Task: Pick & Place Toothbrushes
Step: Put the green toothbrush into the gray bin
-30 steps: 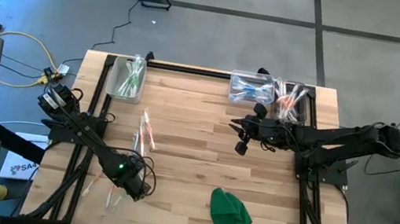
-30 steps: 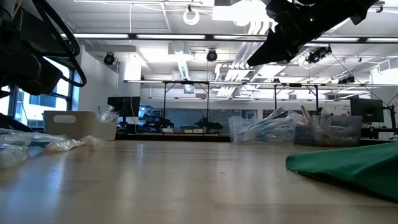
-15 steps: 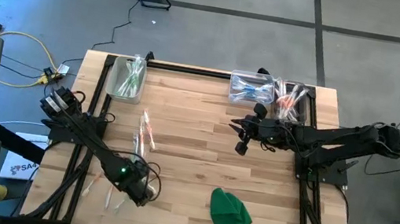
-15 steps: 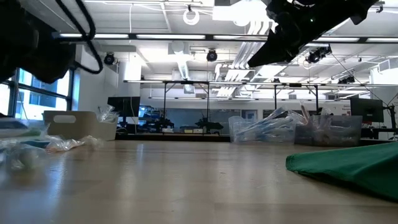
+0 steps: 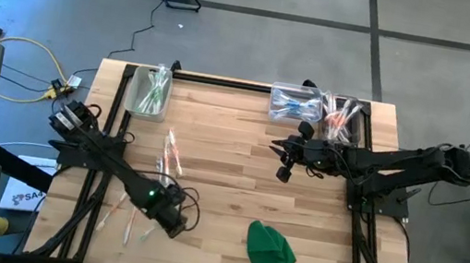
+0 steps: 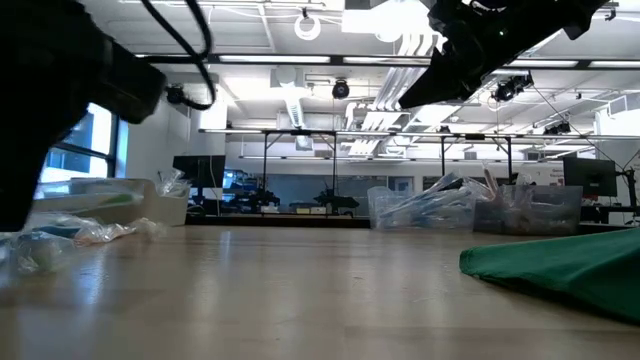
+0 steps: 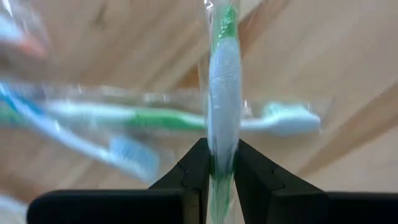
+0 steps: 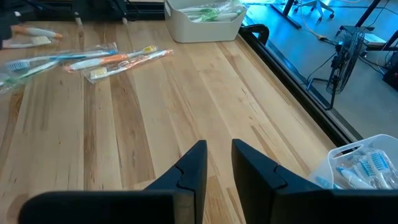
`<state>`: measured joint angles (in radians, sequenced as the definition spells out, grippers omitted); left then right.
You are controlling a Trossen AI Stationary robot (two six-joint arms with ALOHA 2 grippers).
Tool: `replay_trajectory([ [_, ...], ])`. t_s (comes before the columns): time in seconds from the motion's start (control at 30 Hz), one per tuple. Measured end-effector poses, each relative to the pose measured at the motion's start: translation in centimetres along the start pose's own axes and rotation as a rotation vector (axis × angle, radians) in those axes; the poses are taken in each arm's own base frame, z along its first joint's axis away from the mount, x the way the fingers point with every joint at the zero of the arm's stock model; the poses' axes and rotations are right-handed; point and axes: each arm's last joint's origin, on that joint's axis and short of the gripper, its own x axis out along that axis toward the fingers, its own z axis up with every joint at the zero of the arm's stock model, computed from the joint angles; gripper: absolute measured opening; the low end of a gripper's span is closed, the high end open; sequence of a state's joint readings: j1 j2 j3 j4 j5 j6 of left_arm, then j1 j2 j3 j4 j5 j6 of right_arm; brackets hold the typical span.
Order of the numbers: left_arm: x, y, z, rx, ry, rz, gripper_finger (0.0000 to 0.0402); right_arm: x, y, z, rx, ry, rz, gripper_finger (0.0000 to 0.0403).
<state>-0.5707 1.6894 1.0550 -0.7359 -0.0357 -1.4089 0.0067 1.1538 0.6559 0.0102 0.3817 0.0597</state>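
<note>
Several wrapped toothbrushes lie flat on the wood at the table's left (image 5: 171,155) (image 5: 130,219). My left gripper (image 5: 174,223) hangs over the near-left part of the table, pointing down, shut on a green-and-white toothbrush (image 7: 222,74). Under it lie another green toothbrush (image 7: 155,117) and a blue one (image 7: 127,155). My right gripper (image 5: 286,165) waits above the far middle of the table. Its fingers (image 8: 217,163) stand a narrow gap apart with nothing between them. My left gripper pinches the wrapped toothbrush's handle (image 7: 222,138) between its two fingers, on a green stretch beside the white middle. The fingers come from above and lie across the brush. The brush is lifted clear of the table and the brushes lying there; both its ends run out of the picture.
A bin with green brushes (image 5: 149,91) stands at the far left. Two clear bins of brushes (image 5: 298,104) (image 5: 342,115) stand at the far right. A green cloth lump (image 5: 271,249) lies near the front edge, right of my left gripper. Bare wood lies between them.
My left gripper has gone toward the table's right edge and up, rolling about its own axis, with the green-and-white toothbrush staying between its fingers. The brushes it had covered near the front left now show on the table.
</note>
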Motion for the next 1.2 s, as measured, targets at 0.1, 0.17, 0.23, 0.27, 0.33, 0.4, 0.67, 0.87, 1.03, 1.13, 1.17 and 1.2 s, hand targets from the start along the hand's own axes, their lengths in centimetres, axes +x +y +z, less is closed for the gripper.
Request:
replay_trajectory([
  [0.1, 0.0, 0.3, 1.4, 0.054, -0.008, 0.003, 0.0052, 0.0, 0.0, 0.0, 0.000, 0.000, 0.000, 0.0066],
  [0.17, -0.1, 0.5, 2.4, 0.086, -0.016, 0.003, 0.0052, 0.0, 0.0, 0.0, -0.001, 0.002, 0.000, 0.0066],
  [0.23, -0.6, 0.9, 3.3, 0.125, -0.027, -0.004, 0.0052, 0.0, 0.0, -0.1, -0.003, 0.007, 0.000, 0.0066],
  [0.27, -0.8, 1.0, 3.9, 0.140, -0.034, -0.012, 0.0052, 0.0, 0.0, -0.1, -0.003, 0.008, 0.000, 0.0066],
  [0.33, -1.5, 1.5, 4.9, 0.179, -0.054, -0.018, 0.0051, 0.0, 0.0, -0.1, -0.005, 0.012, -0.001, 0.0066],
  [0.4, -2.8, 2.2, 5.7, 0.208, -0.095, -0.019, 0.0051, 0.0, 0.0, -0.1, -0.004, 0.012, -0.001, 0.0066],
  [0.67, -9.7, 6.7, 7.4, 0.246, -0.383, 0.067, 0.0051, 0.0, 0.0, -0.2, 0.017, 0.021, -0.001, 0.0066],
  [0.87, -14.9, 10.4, 7.8, 0.205, -0.712, 0.136, 0.0051, 0.0, 0.0, -0.2, 0.017, 0.020, -0.001, 0.0066],
  [1.03, -17.5, 13.4, 8.3, 0.093, -0.918, 0.287, 0.0051, 0.0, 0.0, -0.2, 0.016, 0.017, -0.001, 0.0066],
  [1.13, -18.3, 14.9, 8.8, -0.001, -1.001, 0.399, 0.0051, 0.0, 0.0, -0.1, 0.016, 0.014, -0.001, 0.0066],
  [1.17, -18.5, 15.4, 9.0, -0.031, -1.022, 0.441, 0.0051, 0.0, 0.0, -0.1, 0.014, 0.013, -0.001, 0.0066],
  [1.2, -18.6, 15.8, 9.3, -0.060, -1.040, 0.483, 0.0051, 0.0, 0.0, -0.1, 0.013, 0.013, -0.001, 0.0066],
])
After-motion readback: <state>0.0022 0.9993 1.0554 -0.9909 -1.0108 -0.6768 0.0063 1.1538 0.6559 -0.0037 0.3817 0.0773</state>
